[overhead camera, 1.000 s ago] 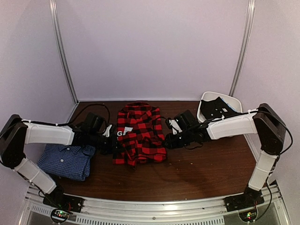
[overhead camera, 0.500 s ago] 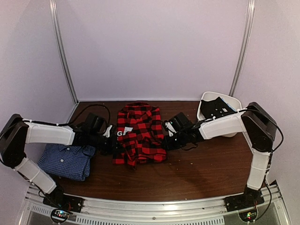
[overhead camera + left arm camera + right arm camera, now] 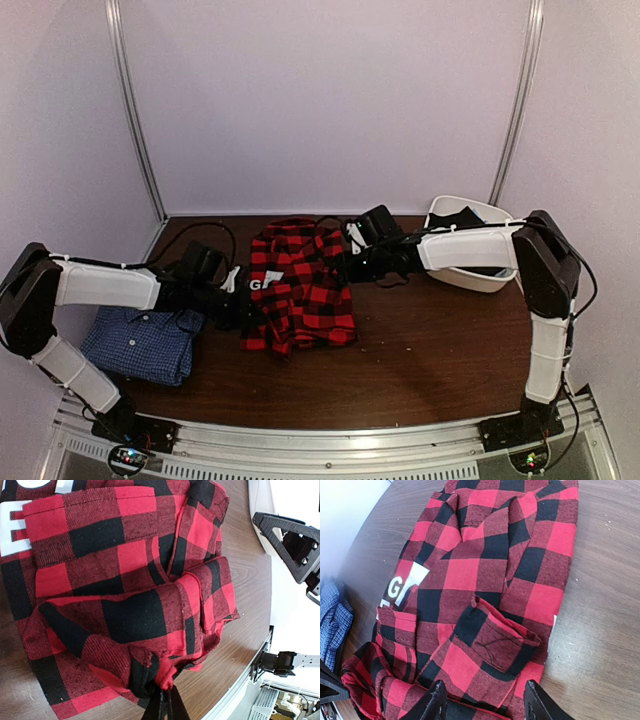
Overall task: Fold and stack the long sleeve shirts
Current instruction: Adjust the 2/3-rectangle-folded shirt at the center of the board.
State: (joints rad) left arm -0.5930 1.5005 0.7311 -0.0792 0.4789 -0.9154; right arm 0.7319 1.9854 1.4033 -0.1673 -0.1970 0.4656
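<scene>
Pale lilac walls with two metal rails close in a dark brown wooden table [image 3: 430, 350]. At its centre lies the red-and-black plaid shirt [image 3: 300, 285], roughly folded into an upright rectangle, with white block lettering [image 3: 262, 284] showing on its 9 o'clock side. The blue check shirt [image 3: 140, 345] sits folded at about 8 o'clock from it, near the table's front left edge and apart from the plaid. A white bin [image 3: 480, 280] stands at 2 o'clock, something dark inside.

The left gripper [image 3: 162, 700] reaches in from 9 o'clock and is clamped tight on a bunched fold at the plaid shirt's lower left edge; cloth puckers where the fingers meet. The right gripper [image 3: 485, 705] comes in from 3 o'clock at the shirt's upper right edge, its fingers [image 3: 437, 700] spread wide with plaid cloth lying between them, gripping nothing. Whether they touch the cloth cannot be told.
</scene>
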